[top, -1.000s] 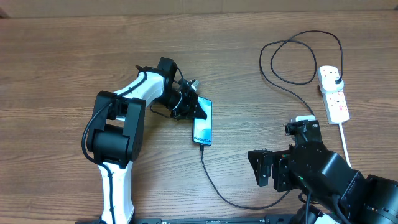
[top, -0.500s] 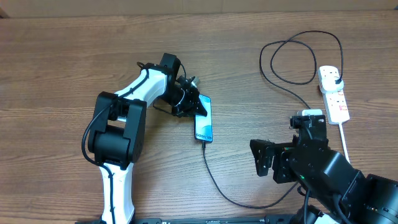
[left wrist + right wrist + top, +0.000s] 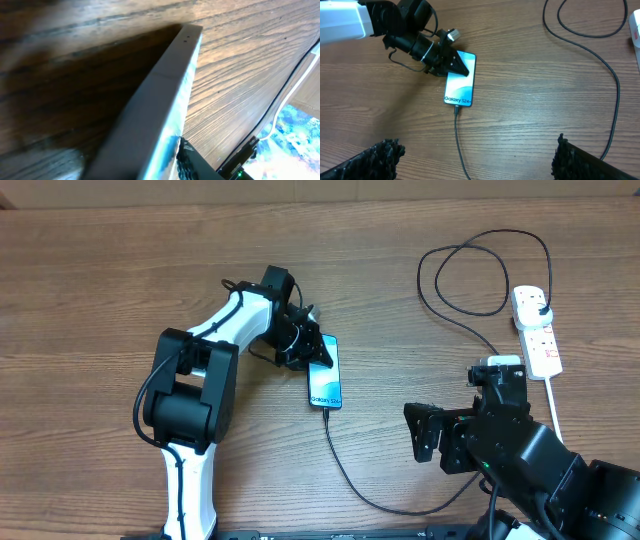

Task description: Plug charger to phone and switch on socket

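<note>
**A:** From above, where does the phone (image 3: 326, 380) sit?

**B:** On the wooden surface (image 3: 100, 280), a little left of the middle, screen up, its long side running roughly from 12 to 6 o'clock. The left claw (image 3: 308, 348) reaches in from 10 o'clock and is at the phone's top end.

**A:** And the charger (image 3: 333, 445)?

**B:** Its small end meets the phone's edge at 6 o'clock. The black line curves off toward 4 o'clock and goes out of sight behind the right arm (image 3: 520, 460). It then loops near 1 o'clock and ends in a white plug seated in the top of the socket (image 3: 537, 332).

**A:** Where is that?

**B:** At 2 o'clock, lying flat, with its white cord (image 3: 552, 400) trailing toward 6 o'clock. Its switches are too small to read.

**A:** The right claw (image 3: 415, 435)?

**B:** At 5 o'clock, well apart from both phone and socket.

**A:** Left wrist view?

**B:** The phone's thin edge fills the frame, slanting from 7 to 1 o'clock, with a dark shadow beneath it on the wood. One ribbed pad (image 3: 191, 161) presses its face at 5 o'clock; the other finger is hidden.

**A:** Right wrist view?

**B:** The right claw's two fingers show at the bottom corners, spread wide with wood between them. The phone lies up at 11 o'clock and reads "Galaxy S24+". The left claw is on its top-left corner, and the charger drops from its lower edge.
</note>
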{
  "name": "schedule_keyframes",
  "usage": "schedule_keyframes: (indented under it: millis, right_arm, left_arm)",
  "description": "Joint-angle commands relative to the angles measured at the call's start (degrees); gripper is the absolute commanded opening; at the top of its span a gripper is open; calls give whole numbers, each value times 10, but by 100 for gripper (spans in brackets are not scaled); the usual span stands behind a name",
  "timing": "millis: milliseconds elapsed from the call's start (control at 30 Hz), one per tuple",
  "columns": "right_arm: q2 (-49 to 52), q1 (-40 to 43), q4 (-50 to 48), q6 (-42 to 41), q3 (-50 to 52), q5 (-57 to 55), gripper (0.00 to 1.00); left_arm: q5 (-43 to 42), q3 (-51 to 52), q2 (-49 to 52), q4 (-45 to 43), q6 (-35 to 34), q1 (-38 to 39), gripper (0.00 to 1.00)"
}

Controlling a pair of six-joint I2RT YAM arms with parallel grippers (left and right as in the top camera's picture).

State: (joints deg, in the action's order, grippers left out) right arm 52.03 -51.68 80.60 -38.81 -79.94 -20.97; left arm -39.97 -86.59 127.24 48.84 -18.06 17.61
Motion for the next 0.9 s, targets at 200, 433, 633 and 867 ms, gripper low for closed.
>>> schedule_keyframes:
  millis: [200, 433, 633, 867]
  right_arm:
    - [-1, 3, -2, -2, -14, -9, 100]
    - [-1, 3, -3, -2, -14, -8, 100]
    - [-1, 3, -3, -2, -14, -9, 100]
    - [0, 3, -3, -2, -14, -9, 100]
  left_arm:
    - [113, 14, 22, 4, -9, 12, 41]
    - [141, 14, 22, 7, -9, 12, 47]
    - [162, 14, 22, 9, -9, 12, 48]
    - [200, 14, 22, 22, -17, 12, 49]
